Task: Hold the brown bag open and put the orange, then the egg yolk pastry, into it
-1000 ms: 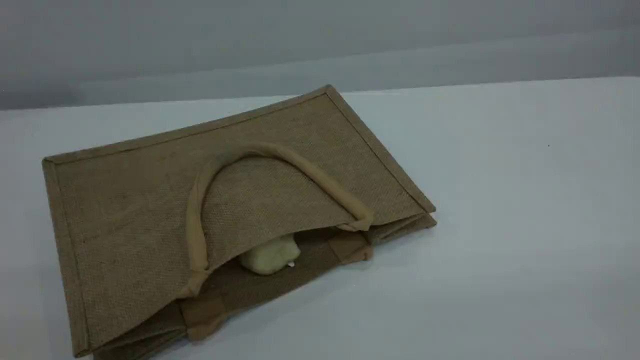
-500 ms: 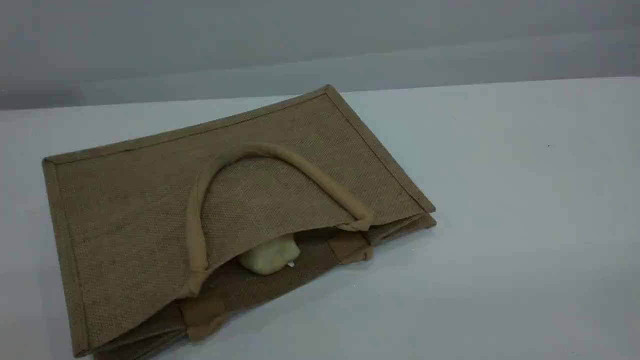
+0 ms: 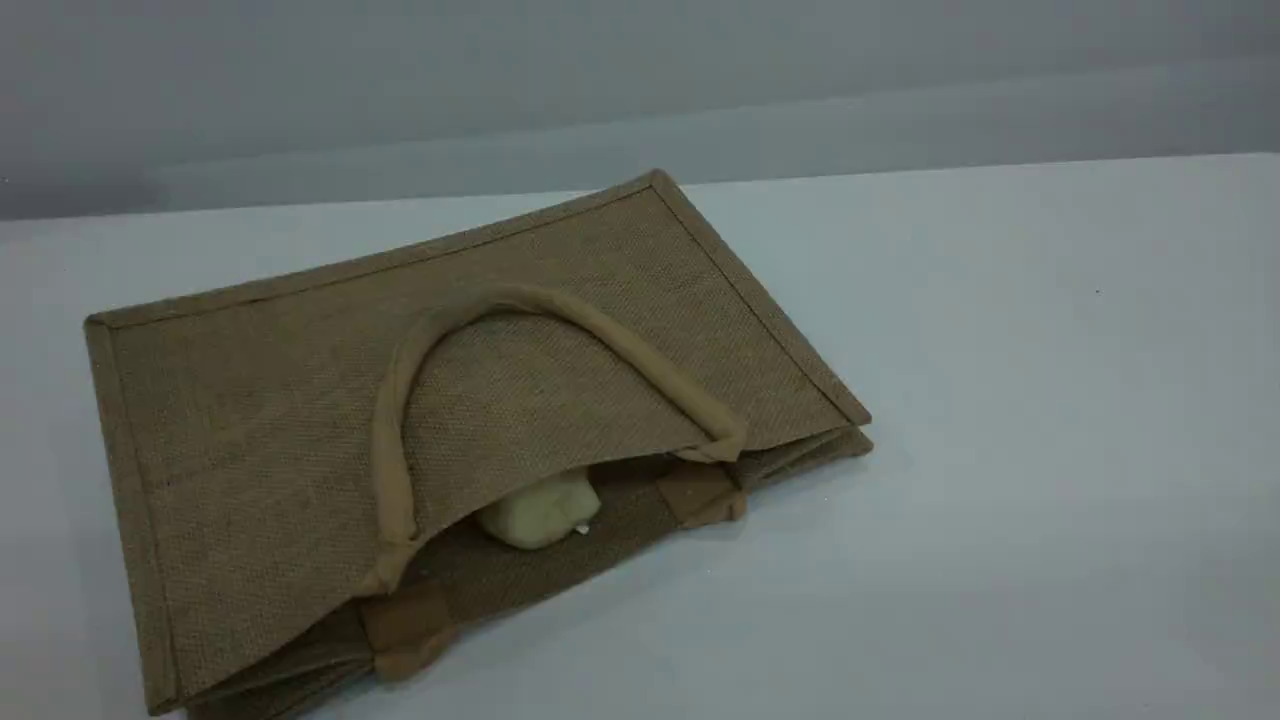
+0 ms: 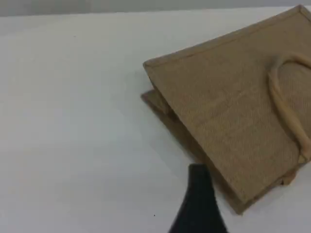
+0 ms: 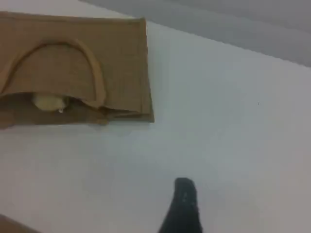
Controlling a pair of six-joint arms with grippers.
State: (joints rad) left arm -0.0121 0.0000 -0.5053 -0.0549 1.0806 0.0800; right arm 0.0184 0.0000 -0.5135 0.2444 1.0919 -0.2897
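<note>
The brown bag (image 3: 300, 400) lies flat on its side at the table's left, its mouth toward the near edge and slightly parted. One loop handle (image 3: 620, 345) rests on its upper panel. The egg yolk pastry (image 3: 540, 515), a pale lump, sits just inside the mouth, half under the upper panel; the right wrist view also shows the pastry (image 5: 47, 102). The orange is out of view. Neither arm shows in the scene view. The left fingertip (image 4: 199, 199) hovers beside the bag's (image 4: 228, 111) corner; the right fingertip (image 5: 184, 201) hangs over bare table, away from the bag (image 5: 121, 58). Nothing is held.
The white tabletop (image 3: 1000, 450) stretches to the right of the bag and in front of it. A grey wall (image 3: 640, 90) runs behind the table's far edge.
</note>
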